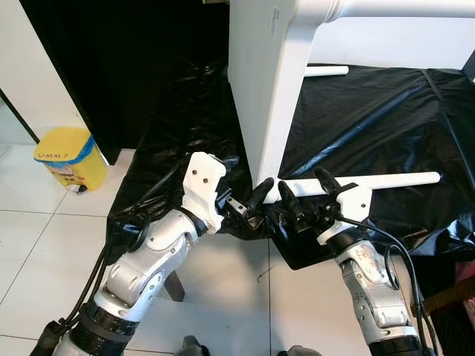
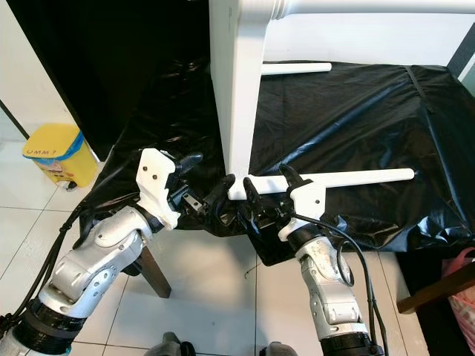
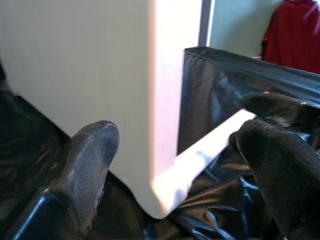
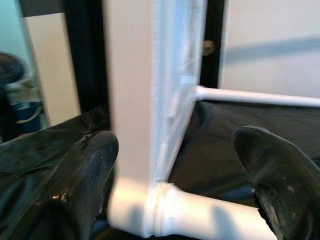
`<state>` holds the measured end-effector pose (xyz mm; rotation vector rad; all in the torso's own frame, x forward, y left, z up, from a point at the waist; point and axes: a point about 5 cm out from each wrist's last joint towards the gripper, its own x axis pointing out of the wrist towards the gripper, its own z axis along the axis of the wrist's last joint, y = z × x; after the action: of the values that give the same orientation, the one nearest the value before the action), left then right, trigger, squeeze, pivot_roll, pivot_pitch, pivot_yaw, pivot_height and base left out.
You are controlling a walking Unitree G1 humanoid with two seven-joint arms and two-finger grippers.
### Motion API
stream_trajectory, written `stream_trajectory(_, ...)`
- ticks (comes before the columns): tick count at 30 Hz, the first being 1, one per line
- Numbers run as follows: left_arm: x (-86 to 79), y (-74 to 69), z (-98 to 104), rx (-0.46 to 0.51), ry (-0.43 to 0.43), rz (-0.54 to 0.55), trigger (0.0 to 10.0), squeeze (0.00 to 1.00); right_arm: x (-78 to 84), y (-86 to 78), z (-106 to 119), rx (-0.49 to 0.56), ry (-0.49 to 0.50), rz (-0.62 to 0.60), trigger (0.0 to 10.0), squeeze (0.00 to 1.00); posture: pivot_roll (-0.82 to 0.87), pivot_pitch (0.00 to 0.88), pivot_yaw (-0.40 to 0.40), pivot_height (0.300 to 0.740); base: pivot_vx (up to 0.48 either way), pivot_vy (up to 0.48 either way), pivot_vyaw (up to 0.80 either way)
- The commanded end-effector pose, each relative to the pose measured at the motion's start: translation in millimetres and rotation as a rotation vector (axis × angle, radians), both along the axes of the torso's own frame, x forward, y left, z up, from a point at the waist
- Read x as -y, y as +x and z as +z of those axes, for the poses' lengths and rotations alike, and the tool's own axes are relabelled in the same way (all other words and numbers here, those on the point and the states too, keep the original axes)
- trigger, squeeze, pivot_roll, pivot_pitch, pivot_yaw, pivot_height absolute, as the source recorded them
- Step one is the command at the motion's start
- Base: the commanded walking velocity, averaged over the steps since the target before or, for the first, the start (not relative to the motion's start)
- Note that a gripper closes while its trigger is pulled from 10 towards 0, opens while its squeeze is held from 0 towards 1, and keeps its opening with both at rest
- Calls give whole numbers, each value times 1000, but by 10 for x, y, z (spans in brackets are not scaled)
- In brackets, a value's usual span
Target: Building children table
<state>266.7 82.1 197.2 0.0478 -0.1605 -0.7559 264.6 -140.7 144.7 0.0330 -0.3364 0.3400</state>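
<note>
A white table panel stands upright on a black plastic sheet. At its lower corner a white round leg juts out to the right, lying low over the sheet. A second white leg sticks out farther back. My left gripper is open at the panel's lower corner, one finger on each side of the corner without touching. My right gripper is open too, straddling the joint where the near leg meets the panel.
A yellow bin stands on the white tile floor at the left. A dark wooden leg pokes out under the sheet's front edge. A red garment hangs behind. Pink fabric lies at the far right.
</note>
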Motion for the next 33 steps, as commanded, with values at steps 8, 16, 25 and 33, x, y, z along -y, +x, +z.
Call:
stream_trajectory(8, -17, 111, -159, -21, 62, 112, 10000, 0, 102, 36, -49, -28, 51, -110, 10000, 0, -95, 0, 3, 740, 0, 0, 0)
stream_trajectory(16, 12, 323, -337, -104, 113, 234, 10000, 0, 232, 92, -56, -35, 28, -212, 10000, 0, -107, 0, 3, 740, 0, 0, 0)
stream_trajectory(25, 136, 587, -359, -118, 134, 309, 10000, 0, 347, 104, -57, -47, 39, -364, 10000, 0, -122, 4, 4, 740, 0, 0, 0)
stream_trajectory(33, 421, 667, -387, -124, 167, 270, 10000, 0, 542, -18, -85, -49, 26, -541, 10000, 0, -178, 18, 41, 740, 0, 0, 0)
